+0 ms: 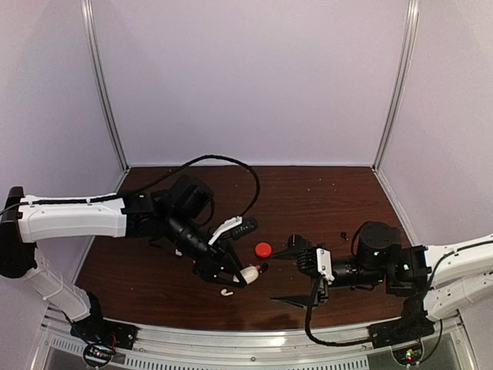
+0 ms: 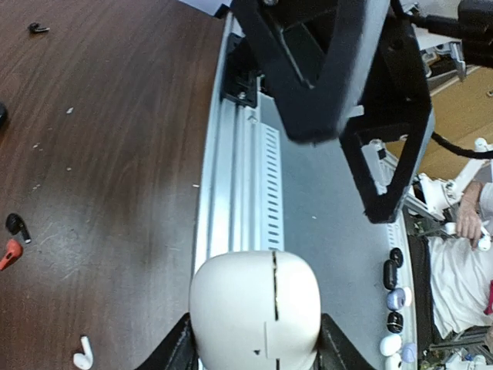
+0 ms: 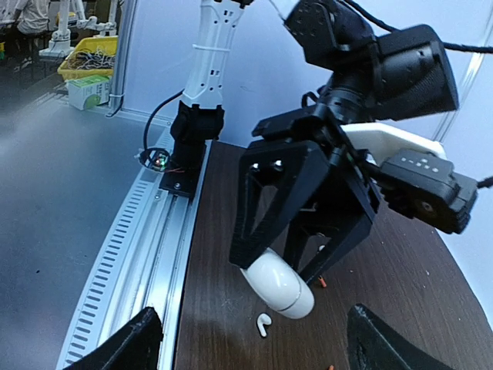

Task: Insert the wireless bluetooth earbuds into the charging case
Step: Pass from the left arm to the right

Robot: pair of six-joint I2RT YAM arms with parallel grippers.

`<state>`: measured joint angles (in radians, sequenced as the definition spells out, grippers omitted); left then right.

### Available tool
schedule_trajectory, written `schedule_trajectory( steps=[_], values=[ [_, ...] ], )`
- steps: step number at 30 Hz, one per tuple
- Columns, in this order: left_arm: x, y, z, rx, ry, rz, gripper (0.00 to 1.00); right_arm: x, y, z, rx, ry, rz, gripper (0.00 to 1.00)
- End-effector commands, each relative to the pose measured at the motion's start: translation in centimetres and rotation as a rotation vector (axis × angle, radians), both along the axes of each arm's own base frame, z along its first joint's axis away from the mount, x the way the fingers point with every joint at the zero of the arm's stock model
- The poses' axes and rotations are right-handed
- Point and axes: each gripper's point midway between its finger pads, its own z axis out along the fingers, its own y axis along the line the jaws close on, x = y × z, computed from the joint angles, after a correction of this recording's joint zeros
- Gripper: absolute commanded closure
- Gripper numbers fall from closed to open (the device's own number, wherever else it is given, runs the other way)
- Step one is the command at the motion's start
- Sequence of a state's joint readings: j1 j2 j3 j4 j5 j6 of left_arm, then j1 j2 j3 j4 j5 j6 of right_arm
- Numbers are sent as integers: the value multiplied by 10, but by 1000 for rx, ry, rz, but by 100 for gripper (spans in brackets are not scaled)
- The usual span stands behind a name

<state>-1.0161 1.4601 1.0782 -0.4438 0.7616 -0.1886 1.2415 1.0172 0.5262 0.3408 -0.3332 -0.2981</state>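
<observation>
My left gripper [image 1: 240, 279] is shut on a closed white charging case [image 1: 249, 273], held well above the table. In the left wrist view the case [image 2: 256, 308] fills the space between the fingers of the left gripper [image 2: 258, 348]. A white earbud [image 1: 227, 292] lies on the wood below the case, also seen as a white earbud [image 3: 263, 324] under the case [image 3: 279, 284]. A black earbud [image 2: 17, 225] and a red earbud [image 2: 8, 253] lie side by side close by. My right gripper [image 1: 287, 276] is open and empty, facing the case from the right.
A round red case [image 1: 263, 250] sits on the table behind the held case. Another black earbud [image 2: 37, 28] lies farther off. The metal rail [image 2: 235, 177] runs along the table's near edge. Several spare cases [image 2: 394, 308] lie beyond it.
</observation>
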Motion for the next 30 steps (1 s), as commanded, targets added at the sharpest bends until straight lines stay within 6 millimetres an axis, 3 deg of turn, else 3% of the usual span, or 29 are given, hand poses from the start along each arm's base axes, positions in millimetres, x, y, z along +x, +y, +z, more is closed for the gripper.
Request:
schedule_trajectory(
  steps=[1, 11, 22, 30],
  values=[
    [-29, -1, 31, -134, 98, -198, 75, -11, 4, -1, -64, -117, -4, 18],
    [-56, 2, 29, -134, 189, -344, 73, -25, 20, 2, -83, -195, 61, 23],
    [-69, -3, 35, -174, 203, -421, 74, -47, 36, 1, -88, -204, 155, 43],
    [-72, -7, 38, -180, 205, -435, 74, -49, 41, -2, -99, -203, 163, 54]
  ],
)
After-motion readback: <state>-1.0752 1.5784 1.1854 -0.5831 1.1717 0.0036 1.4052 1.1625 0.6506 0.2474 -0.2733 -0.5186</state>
